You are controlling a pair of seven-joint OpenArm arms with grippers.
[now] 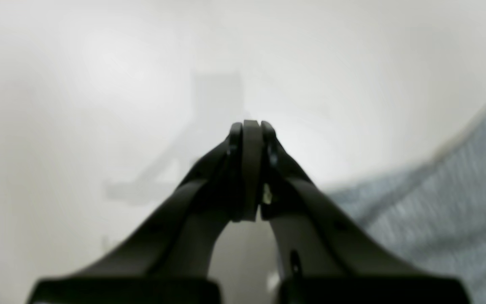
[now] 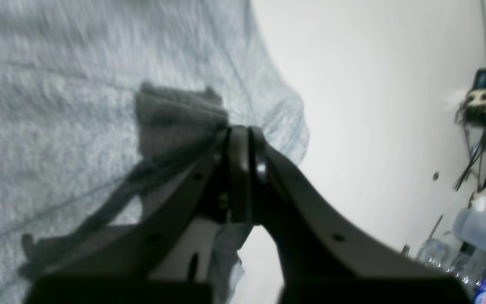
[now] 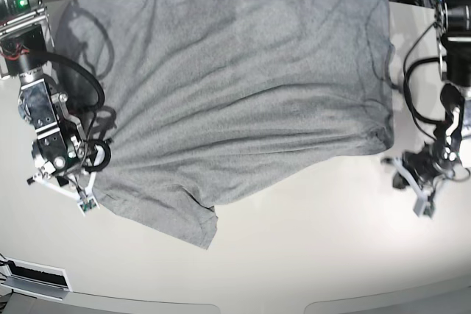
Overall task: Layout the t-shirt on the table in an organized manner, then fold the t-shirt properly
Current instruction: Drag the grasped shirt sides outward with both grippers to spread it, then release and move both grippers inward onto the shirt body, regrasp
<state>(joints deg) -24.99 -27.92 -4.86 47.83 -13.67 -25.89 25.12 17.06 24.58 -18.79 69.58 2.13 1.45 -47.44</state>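
Grey t-shirt [image 3: 235, 93] plain-side up, long axis crosswise.

the t-shirt [image 3: 235, 86] ran past the tabletop's [image 3: 309, 255] far edge, its upper hem hidden. both wrist views were smeared by blur. in the right wrist view, the right tool [image 2: 239, 135] covered the cloth beneath its tip, so any pinch could not be told. clutter beside the tabletop there included plastic bottles and cables.
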